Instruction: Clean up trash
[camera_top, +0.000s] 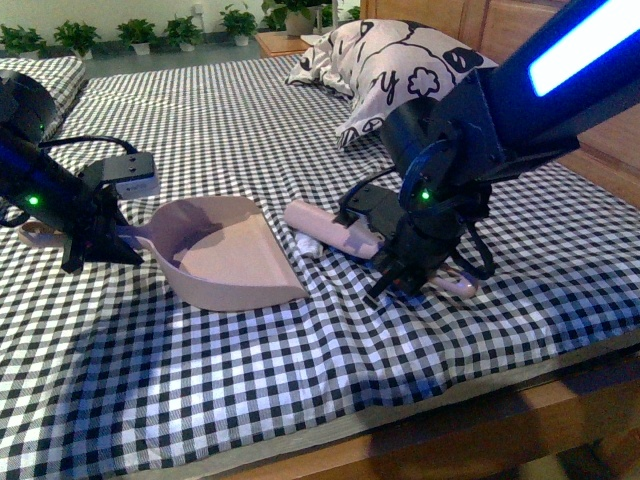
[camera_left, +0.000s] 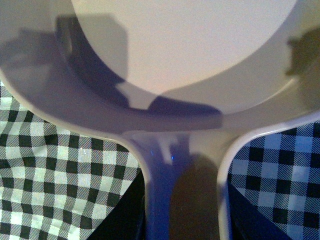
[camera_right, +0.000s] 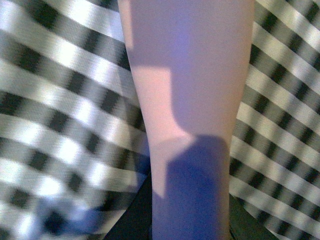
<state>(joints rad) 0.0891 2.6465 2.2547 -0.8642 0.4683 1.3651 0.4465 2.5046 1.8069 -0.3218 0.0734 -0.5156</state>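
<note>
Two tools in hand: my left gripper (camera_top: 112, 238) clenched on the dustpan (camera_top: 225, 252) handle, my right gripper (camera_top: 400, 280) closed on the brush (camera_top: 335, 232) handle, which fills the right wrist view. Trash (camera_top: 307, 243), a small white wad, lies on the checked bedspread (camera_top: 300, 360) just off the dustpan mouth at 3 o'clock, touching the brush. Step in hand, I judge: sweeping. Next move calls for a short push toward 9 o'clock, with the pan lip kept flat on the cloth.
</note>
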